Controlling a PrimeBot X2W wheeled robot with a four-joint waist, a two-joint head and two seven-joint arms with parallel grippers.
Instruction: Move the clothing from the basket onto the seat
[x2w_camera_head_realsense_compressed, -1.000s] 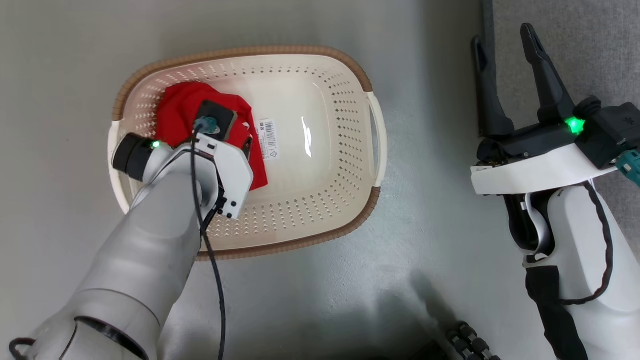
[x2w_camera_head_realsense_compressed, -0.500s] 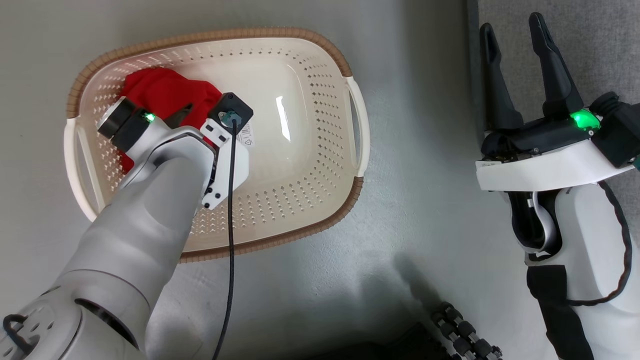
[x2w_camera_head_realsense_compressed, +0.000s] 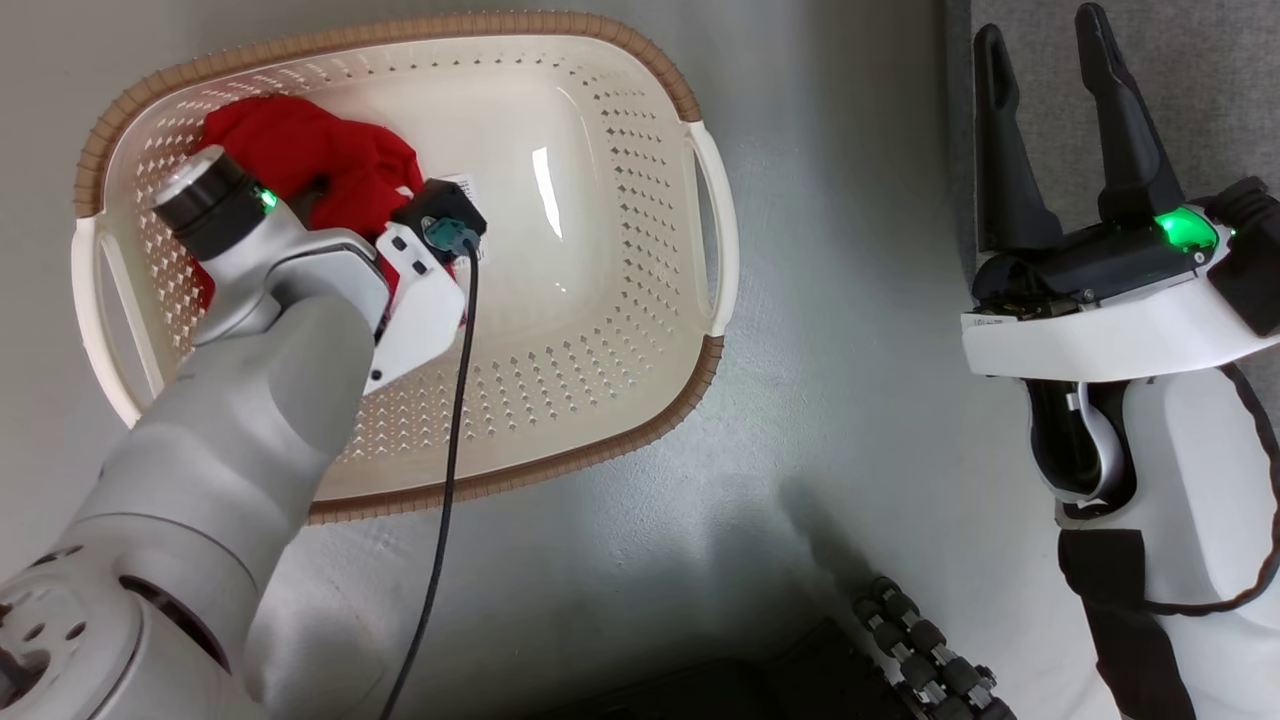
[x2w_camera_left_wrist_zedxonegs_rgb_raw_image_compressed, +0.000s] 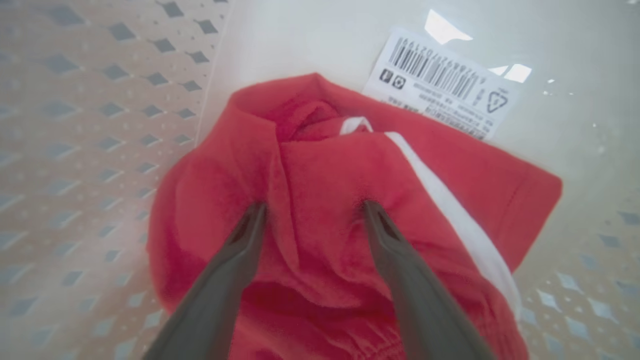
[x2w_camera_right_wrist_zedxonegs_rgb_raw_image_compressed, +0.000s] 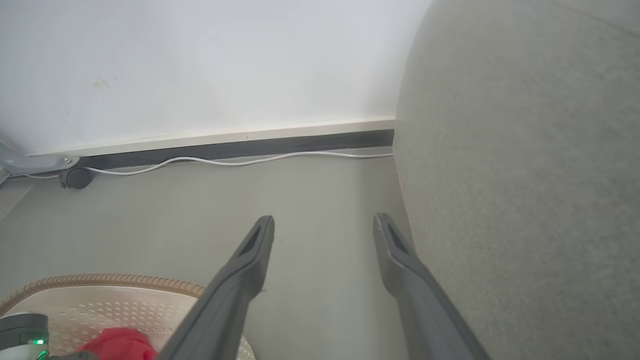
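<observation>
Left wrist view, and the left pincer (x2w_camera_left_wrist_zedxonegs_rgb_raw_image_compressed: 315, 207) is spread wide, both dark tips dimpling the clothing (x2w_camera_left_wrist_zedxonegs_rgb_raw_image_compressed: 310, 165) with nothing pinched yet. The red bundle lies crumpled on the floor of the basket (x2w_camera_left_wrist_zedxonegs_rgb_raw_image_compressed: 100, 100), up against the basket's perforated wall, one edge lapping the barcode label (x2w_camera_left_wrist_zedxonegs_rgb_raw_image_compressed: 440, 80) on the basket's base. It looks soft, light and floppy. There is no weight to fight and no fear of breakage, but it will likely sag, trail and perhaps snag the basket's rim on the way up. The best bite appears to be the thick fold standing up between the tips, beside the white stripe (x2w_camera_left_wrist_zedxonegs_rgb_raw_image_compressed: 450, 215); a pinch on one thin layer could slip free. In the head view the bundle sits in the basket's far-left corner. The right pincer (x2w_camera_head_realsense_compressed: 1040, 25) hangs well to the basket's right, fingers wide apart and empty, over the edge of the grey seat (x2w_camera_head_realsense_compressed: 1200, 80).
</observation>
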